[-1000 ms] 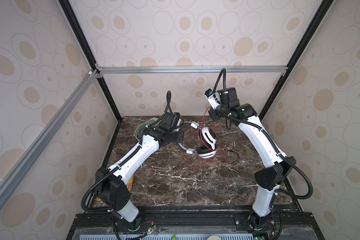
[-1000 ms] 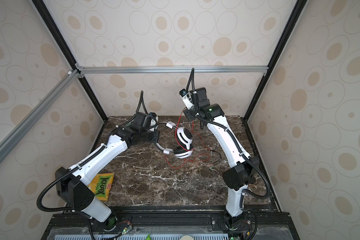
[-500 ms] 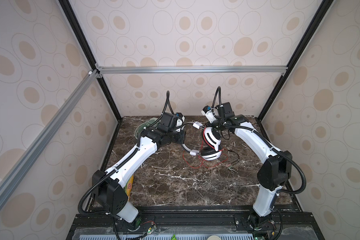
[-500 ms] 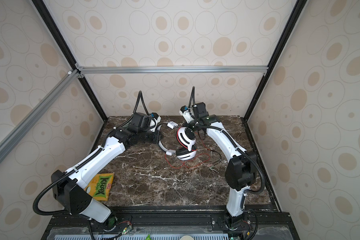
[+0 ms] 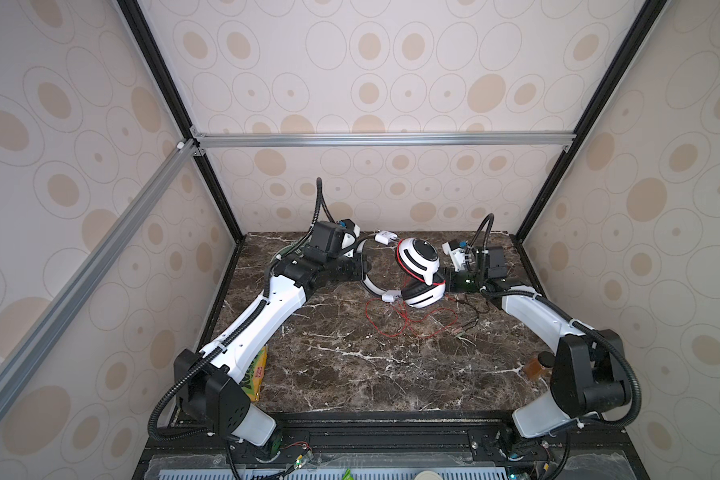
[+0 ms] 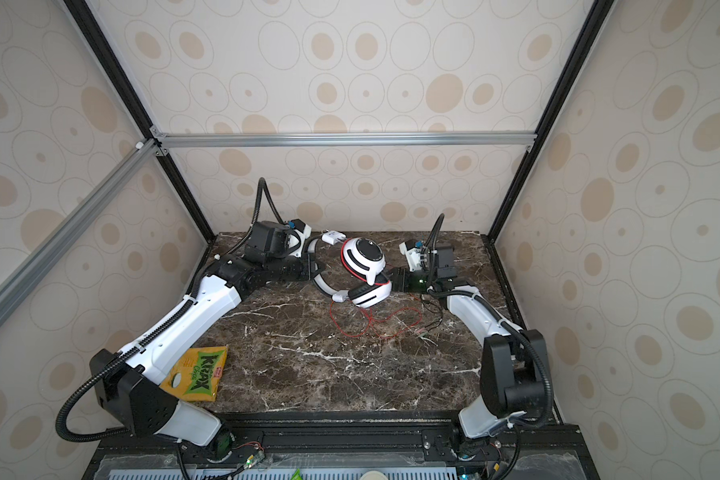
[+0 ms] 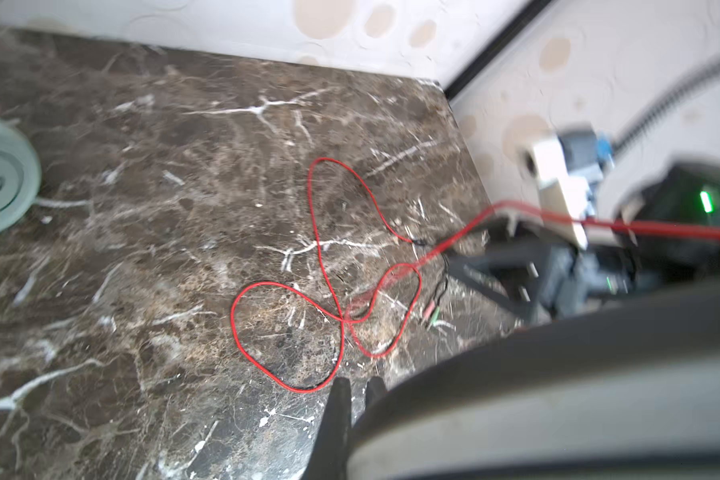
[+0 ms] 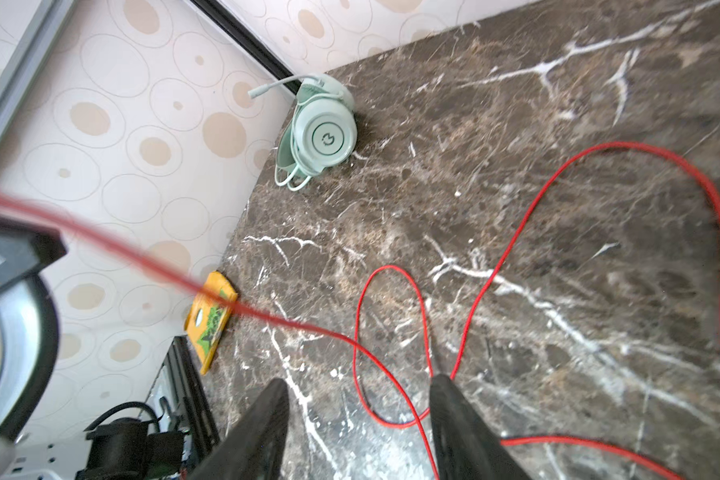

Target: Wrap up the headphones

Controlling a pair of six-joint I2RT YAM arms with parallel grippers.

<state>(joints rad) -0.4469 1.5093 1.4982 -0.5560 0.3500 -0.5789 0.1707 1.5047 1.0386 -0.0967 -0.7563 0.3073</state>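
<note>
Broadly, the marble table (image 5: 350, 374) fills the lower middle of both top views. The white-and-black headphones (image 5: 418, 266) are toward its back middle, between the two arms, with both ear cups held up off the stone.

The mint green headphones (image 8: 325, 137) sit in the back left corner against the wall. The right wrist view shows them whole and the left wrist view shows one cup (image 7: 1, 183), while in both top views the left arm covers nearly all of them. The yellow chips packet (image 6: 196, 374) lies at the left edge, partly under that arm. A small brown bottle (image 5: 535, 365) stands by the right arm's elbow.

The red cord (image 5: 391, 324) lies in loose loops in front of the lower cup, and both wrist views show a strand rising off the table.

The left gripper (image 5: 360, 266) is clamped on the grey headband (image 5: 368, 286), its fingertips nearly meeting. The right gripper (image 8: 358, 415) has its fingers well apart, and the cord passes between them unpinched. It sits just beside the lower cup, on that cup's right; I cannot tell whether they touch. The cord's pink and green plugs (image 7: 433, 316) lie near it.
</note>
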